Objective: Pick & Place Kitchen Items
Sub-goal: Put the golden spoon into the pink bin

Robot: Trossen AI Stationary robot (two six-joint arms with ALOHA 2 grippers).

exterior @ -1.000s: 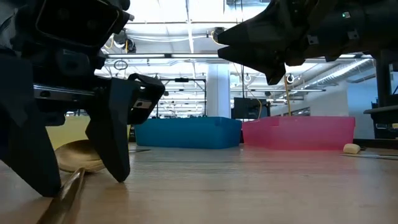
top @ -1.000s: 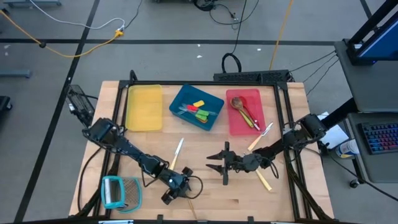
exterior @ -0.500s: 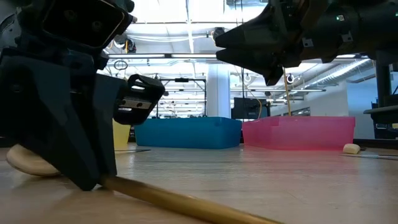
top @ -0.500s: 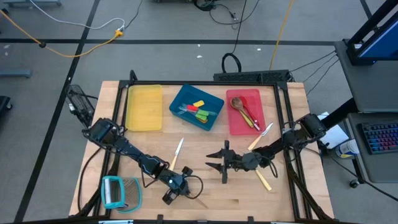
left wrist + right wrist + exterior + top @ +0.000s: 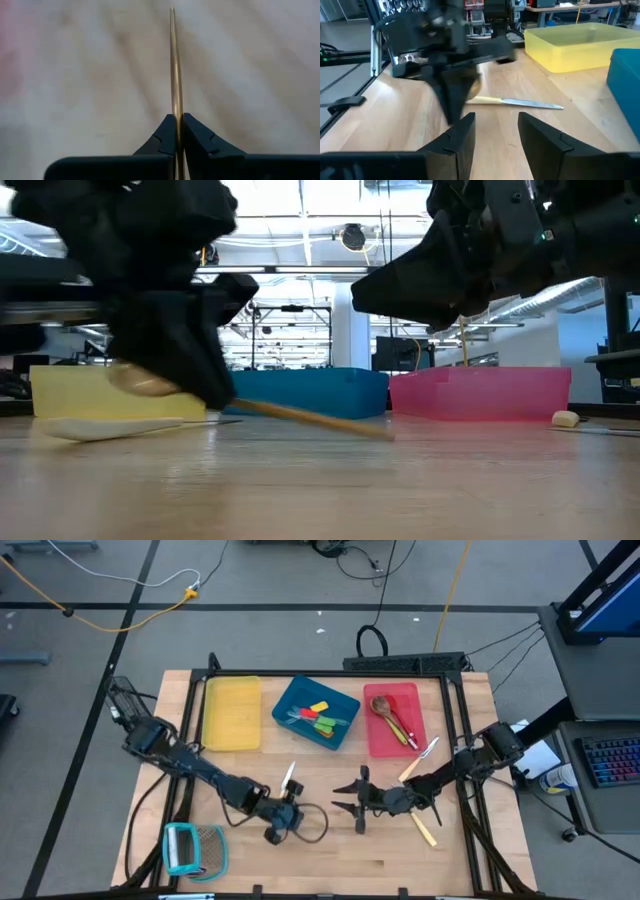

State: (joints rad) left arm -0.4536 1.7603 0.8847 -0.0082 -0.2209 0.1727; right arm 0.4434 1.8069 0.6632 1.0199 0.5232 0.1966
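Note:
My left gripper [image 5: 281,819] is shut on a slim brass spoon [image 5: 300,418] at the table's near middle. The spoon's bowl [image 5: 140,381] shows on one side of the dark gripper in the low view. Its thin handle runs out the other way and slopes down. A cream-handled knife [image 5: 287,780] lies flat on the table just beyond it. My right gripper [image 5: 352,803] hovers open right of centre with nothing between its fingers [image 5: 462,135]. My left gripper pinches the spoon's thin handle [image 5: 174,107] between its two fingers, which come from above. The handle's free end [image 5: 171,11] sticks out well beyond the fingertips. The spoon is tilted, bowl higher and handle end lower. Whether that end touches the table I cannot tell.
Three trays stand along the far edge: yellow [image 5: 232,712], blue [image 5: 316,712] holding small utensils, red [image 5: 394,720] holding spoons. A teal-framed grater [image 5: 192,848] lies near left. Two more cream-handled knives [image 5: 418,762] [image 5: 425,830] lie by the right arm.
My left gripper has shut on the spoon's handle. It has then risen and gone a little toward the table's far edge. The spoon, which lay flat on the table, now hangs tilted in the gripper with its bowl raised.

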